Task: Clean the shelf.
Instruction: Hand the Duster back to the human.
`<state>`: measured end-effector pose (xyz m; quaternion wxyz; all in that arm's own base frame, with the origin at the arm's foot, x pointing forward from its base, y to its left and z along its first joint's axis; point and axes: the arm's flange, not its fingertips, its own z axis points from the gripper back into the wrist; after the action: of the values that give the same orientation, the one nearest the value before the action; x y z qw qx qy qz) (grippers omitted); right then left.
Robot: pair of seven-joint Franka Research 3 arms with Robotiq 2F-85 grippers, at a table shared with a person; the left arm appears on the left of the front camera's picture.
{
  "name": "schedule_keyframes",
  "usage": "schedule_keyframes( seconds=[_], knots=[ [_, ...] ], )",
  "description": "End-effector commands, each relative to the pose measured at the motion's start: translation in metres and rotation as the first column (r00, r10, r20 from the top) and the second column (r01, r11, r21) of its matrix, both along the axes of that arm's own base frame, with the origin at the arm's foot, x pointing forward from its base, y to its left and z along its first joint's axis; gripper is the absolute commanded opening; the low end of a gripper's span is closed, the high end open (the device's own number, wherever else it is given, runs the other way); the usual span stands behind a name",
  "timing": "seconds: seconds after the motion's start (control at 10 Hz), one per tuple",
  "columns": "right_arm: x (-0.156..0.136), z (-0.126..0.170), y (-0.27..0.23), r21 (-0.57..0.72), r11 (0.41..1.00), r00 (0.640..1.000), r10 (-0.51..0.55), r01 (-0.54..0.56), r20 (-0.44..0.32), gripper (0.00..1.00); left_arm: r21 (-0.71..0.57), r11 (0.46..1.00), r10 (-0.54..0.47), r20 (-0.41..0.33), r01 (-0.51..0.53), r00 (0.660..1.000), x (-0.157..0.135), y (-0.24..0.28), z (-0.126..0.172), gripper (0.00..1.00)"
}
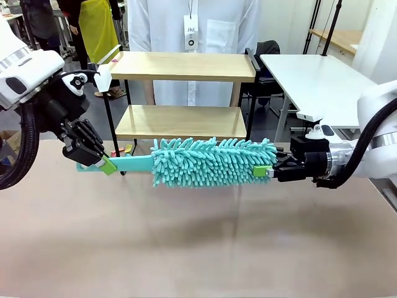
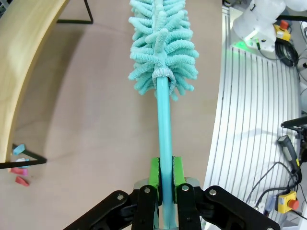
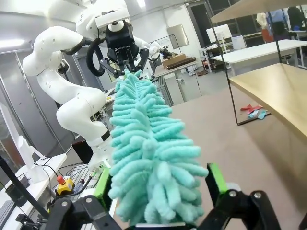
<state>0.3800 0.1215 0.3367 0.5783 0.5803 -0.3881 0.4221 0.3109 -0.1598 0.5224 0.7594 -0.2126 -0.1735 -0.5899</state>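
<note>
Duster: a teal fluffy duster [image 1: 211,162] lies level across the middle of the front view, above the brown counter [image 1: 198,242], its flat teal handle [image 1: 127,164] running to the left.
Left gripper: the left gripper [image 1: 105,165] comes in from the upper left of the front view; its jaws are clamped narrow on the handle. In the left wrist view the green pads [image 2: 154,178] press both sides of the handle [image 2: 164,124], and the fluffy head [image 2: 162,43] fills the top centre.
Right gripper: the right gripper [image 1: 268,169] reaches in from the right edge of the front view at the tip of the duster head. In the right wrist view its jaws stand wide, a green pad [image 3: 217,178] on either side of the fluffy head [image 3: 148,158]; whether the pads press the fibres cannot be told.
Shelf: the shelf [image 1: 180,121] stands at the far edge of the counter, in the upper centre of the front view, just behind the duster. It has two light wooden boards in a thin black frame.
Small bits: pink and blue scraps [image 2: 19,165] lie on the counter by a shelf leg, at the lower left of the left wrist view.
Person: a person in a white coat [image 1: 192,25] stands behind the shelf, at the top centre.
</note>
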Motion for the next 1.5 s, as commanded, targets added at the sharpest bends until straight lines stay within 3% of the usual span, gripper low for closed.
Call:
schedule_keyframes(
  seconds=[0.0,0.1,0.2,0.3,0.4,0.5,0.6,1.4],
  knots=[
    [-0.0001,-0.003,-0.0003,0.018,1.0,1.0,-0.005,0.005,0.028,1.0,-0.014,1.0,-0.004,0.004,0.004,1.0,-0.0014,-0.0008,0.0028,0.13],
    [0.0005,-0.0026,0.0013,0.02,1.0,0.999,-0.001,0.0,0.034,1.0,-0.014,1.0,-0.004,0.004,0.004,1.0,-0.0014,-0.0008,0.0028,0.13],
    [-0.0002,-0.0022,0.0028,0.033,0.999,0.999,0.016,-0.017,0.033,0.4,-0.014,1.0,-0.004,0.004,0.004,1.0,-0.0014,-0.0008,0.0028,0.13],
    [0.0,-0.0016,0.0035,0.041,0.999,0.999,0.014,-0.016,0.039,0.4,-0.014,1.0,-0.004,0.004,0.004,1.0,-0.0014,-0.0008,0.0028,0.13],
    [0.0002,-0.0003,0.0034,0.053,0.998,0.999,0.018,-0.021,0.046,0.0,-0.014,1.0,-0.004,0.004,0.004,1.0,-0.0014,-0.0008,0.0028,0.13],
    [0.0012,-0.0009,0.003,0.06,0.998,0.999,0.02,-0.023,0.045,0.38,-0.014,1.0,-0.004,0.004,0.004,1.0,-0.0014,-0.0008,0.0028,0.13],
    [0.0024,-0.0021,0.0025,0.068,0.997,0.999,0.028,-0.031,0.039,0.0,-0.014,1.0,-0.004,0.004,0.004,1.0,-0.0014,-0.0008,0.0028,0.13],
    [0.0001,0.001,0.0074,0.092,0.993,0.991,0.067,-0.078,0.114,0.0,-0.014,1.0,-0.004,0.004,0.004,1.0,-0.0014,-0.0008,0.0028,0.13]
  ],
)
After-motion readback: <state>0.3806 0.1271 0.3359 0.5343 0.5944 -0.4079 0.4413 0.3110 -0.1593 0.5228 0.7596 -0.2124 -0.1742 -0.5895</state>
